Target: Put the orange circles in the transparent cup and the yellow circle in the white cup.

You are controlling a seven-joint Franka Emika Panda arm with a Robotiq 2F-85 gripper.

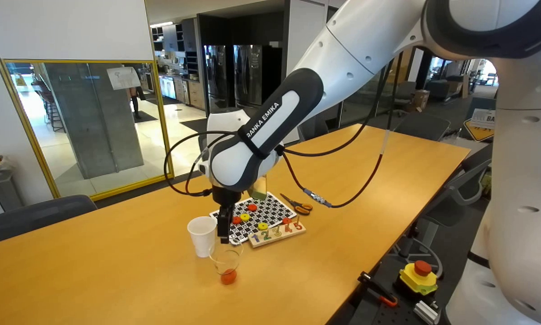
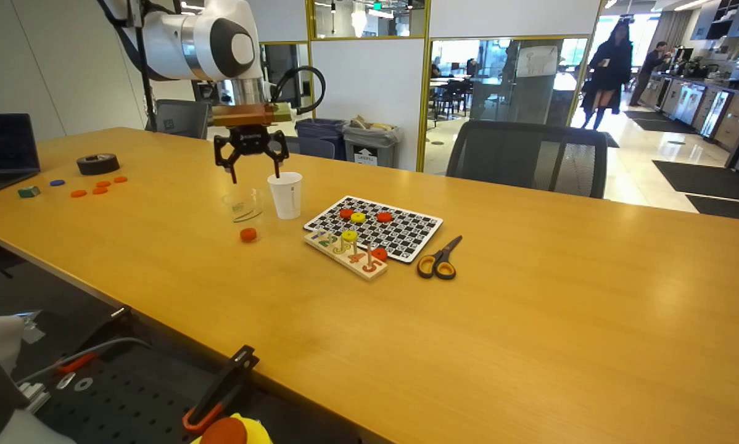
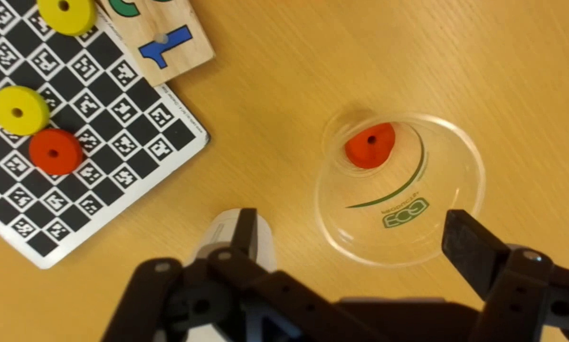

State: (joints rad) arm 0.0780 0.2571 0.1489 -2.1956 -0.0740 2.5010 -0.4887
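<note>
Pointing down, the claw (image 2: 255,180) gapes wide, seemingly above the transparent cup (image 3: 408,202).

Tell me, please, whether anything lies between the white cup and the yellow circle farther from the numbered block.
Yes, an orange circle lies right beside that yellow circle, on the side toward the white cup. It is flat, so lifting straight up would probably clear it.

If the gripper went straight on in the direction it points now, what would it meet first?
Pointing down, the open gripper would probably meet the transparent cup first. Depth is unclear, though: the white cup, standing close by, might be touched before it.
</note>
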